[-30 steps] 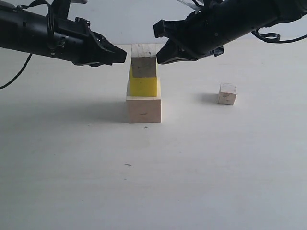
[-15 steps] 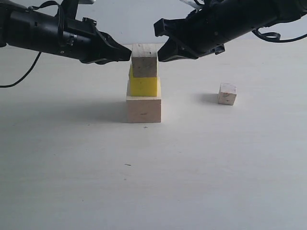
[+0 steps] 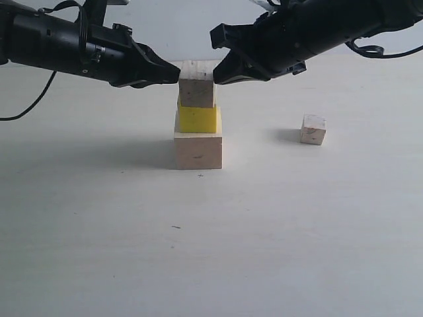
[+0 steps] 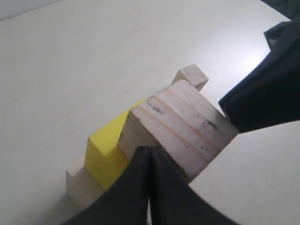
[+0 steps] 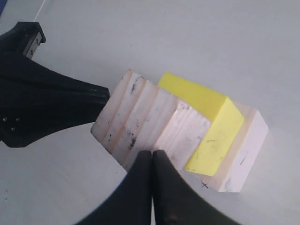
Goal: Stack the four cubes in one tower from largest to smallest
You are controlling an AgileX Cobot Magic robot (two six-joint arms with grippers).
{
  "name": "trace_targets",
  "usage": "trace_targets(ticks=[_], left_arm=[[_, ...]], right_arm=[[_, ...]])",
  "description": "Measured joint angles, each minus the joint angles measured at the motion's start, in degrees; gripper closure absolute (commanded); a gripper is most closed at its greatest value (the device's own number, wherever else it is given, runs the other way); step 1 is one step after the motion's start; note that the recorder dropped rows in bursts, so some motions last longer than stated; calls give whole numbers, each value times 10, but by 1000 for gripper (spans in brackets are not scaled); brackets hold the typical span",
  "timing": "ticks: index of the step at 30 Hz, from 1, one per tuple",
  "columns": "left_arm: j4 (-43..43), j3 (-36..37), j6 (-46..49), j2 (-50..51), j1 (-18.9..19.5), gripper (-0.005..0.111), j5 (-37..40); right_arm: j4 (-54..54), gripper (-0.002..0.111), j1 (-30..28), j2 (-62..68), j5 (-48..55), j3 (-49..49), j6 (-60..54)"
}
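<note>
The left hand (image 3: 174, 74) and right hand (image 3: 217, 75), both clenched empty, are touching their tips to opposite edges of the top cube (image 3: 197, 84). It is sitting on the yellow cube (image 3: 197, 119) over the base cube (image 3: 198, 150). The tiny cube (image 3: 313, 129) is lying well apart on open surface (image 3: 198, 251).
</note>
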Motion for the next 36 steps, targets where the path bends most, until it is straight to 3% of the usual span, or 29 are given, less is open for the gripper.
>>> trace_targets(ticks=[9,20,36], left_arm=[[0,0,1,0,0,107,-1],[1,0,1,0,0,107,-1],[4,0,1,0,0,107,-1]], right_arm=[[3,108,0,0,-9,0,-5],[-82,108,0,0,-32,0,71],[4,108,0,36,-28,0,-2]])
